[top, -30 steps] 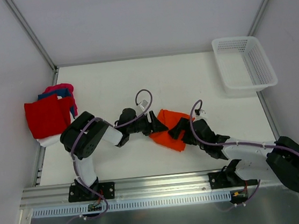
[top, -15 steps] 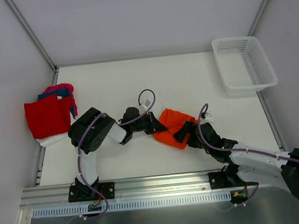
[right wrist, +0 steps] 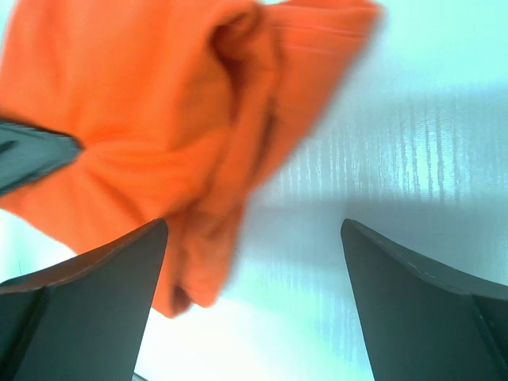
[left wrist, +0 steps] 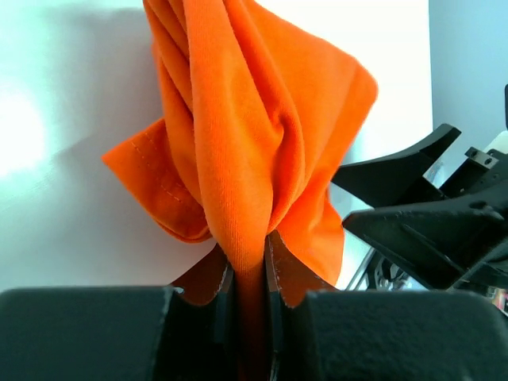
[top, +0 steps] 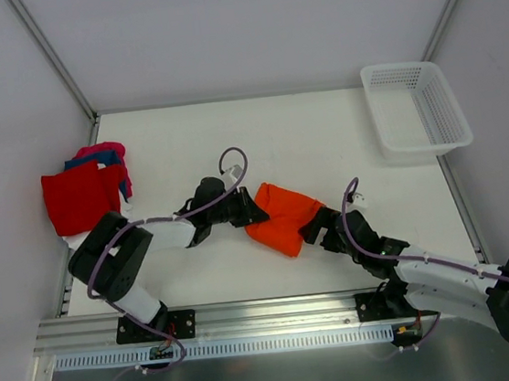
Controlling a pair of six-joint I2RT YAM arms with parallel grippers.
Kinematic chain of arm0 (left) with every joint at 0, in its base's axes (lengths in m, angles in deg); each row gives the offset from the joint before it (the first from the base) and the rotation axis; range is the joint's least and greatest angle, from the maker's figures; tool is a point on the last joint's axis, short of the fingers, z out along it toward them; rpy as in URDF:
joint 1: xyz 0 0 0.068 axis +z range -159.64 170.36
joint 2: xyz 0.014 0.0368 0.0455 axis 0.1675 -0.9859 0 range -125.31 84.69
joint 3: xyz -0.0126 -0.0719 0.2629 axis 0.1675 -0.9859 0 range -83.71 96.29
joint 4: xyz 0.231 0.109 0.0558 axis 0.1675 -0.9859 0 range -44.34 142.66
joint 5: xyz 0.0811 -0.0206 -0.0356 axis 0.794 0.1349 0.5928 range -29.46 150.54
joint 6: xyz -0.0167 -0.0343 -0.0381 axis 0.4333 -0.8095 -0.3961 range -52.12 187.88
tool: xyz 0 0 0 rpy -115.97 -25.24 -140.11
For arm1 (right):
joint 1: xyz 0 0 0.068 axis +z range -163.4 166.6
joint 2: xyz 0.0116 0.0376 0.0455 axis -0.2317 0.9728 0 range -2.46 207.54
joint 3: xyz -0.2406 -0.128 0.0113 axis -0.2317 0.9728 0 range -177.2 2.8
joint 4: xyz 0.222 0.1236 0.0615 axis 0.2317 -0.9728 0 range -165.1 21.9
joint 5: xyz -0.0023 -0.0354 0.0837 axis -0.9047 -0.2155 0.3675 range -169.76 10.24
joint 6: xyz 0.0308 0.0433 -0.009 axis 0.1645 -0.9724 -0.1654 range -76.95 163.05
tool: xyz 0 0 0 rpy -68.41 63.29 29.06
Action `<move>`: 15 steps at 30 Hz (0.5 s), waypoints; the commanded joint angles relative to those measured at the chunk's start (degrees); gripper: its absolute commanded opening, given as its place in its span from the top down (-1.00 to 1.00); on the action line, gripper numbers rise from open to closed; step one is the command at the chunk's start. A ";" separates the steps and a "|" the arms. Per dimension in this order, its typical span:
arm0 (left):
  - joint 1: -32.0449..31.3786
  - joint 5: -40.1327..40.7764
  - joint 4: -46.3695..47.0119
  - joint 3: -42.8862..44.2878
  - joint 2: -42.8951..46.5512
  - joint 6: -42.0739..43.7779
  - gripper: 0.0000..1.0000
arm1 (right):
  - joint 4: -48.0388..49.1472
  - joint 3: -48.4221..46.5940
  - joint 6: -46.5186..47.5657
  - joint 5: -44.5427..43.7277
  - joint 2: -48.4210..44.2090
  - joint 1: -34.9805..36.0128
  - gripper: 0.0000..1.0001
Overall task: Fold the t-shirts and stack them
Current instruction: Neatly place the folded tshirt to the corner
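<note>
A crumpled bright orange t-shirt lies mid-table, between the two arms. My left gripper is at its left end, shut on a bunched fold of the orange cloth, which rises from between the jaws. My right gripper is at the shirt's right edge and stands wide open. The orange cloth lies ahead and to the left of its left finger, with nothing held. Folded t-shirts are stacked at the far left: red on top, blue, magenta and white showing beneath.
A white mesh basket stands at the back right corner of the table. Aluminium frame rails run along the table's left and right sides, and a metal rail runs along the near edge by the arm bases.
My left gripper has shut on the orange t-shirt, and its arm has swung lower to the left. The right gripper stayed open and drew back slightly toward the shirt's right edge.
</note>
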State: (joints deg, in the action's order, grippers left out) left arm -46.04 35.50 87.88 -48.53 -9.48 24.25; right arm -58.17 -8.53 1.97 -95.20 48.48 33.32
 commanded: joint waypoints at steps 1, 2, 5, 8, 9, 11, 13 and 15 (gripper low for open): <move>2.04 3.76 -9.45 -0.99 8.64 4.52 1.00 | -2.37 0.79 0.91 -1.78 -0.67 0.21 -0.93; 2.04 4.46 -11.38 -0.73 12.31 5.57 1.00 | -2.29 0.79 0.91 -1.96 -0.58 0.21 -0.93; 2.04 6.93 -19.64 1.90 18.38 7.51 1.00 | -1.59 0.87 0.83 -1.96 0.21 0.21 -0.93; 2.39 9.21 -26.16 4.98 21.65 9.27 1.00 | -0.18 0.61 0.91 -1.00 1.70 0.21 -0.93; 2.65 9.56 -26.87 5.42 22.10 9.45 1.00 | 0.26 0.52 1.00 -0.73 2.06 0.21 -0.93; 3.61 10.09 -28.80 6.39 22.80 10.06 1.00 | 0.88 0.43 0.91 -0.12 2.76 0.21 -0.93; 4.32 10.71 -31.08 7.79 22.54 10.59 1.00 | 1.05 0.52 0.83 -0.03 2.76 0.21 -0.93; 5.37 11.06 -32.05 9.20 22.02 11.29 1.00 | 0.88 0.70 0.83 -0.20 2.33 0.21 -0.93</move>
State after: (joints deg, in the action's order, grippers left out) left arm -42.11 44.70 59.73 -42.74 11.89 32.88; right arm -55.72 -8.53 2.19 -95.77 50.40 33.32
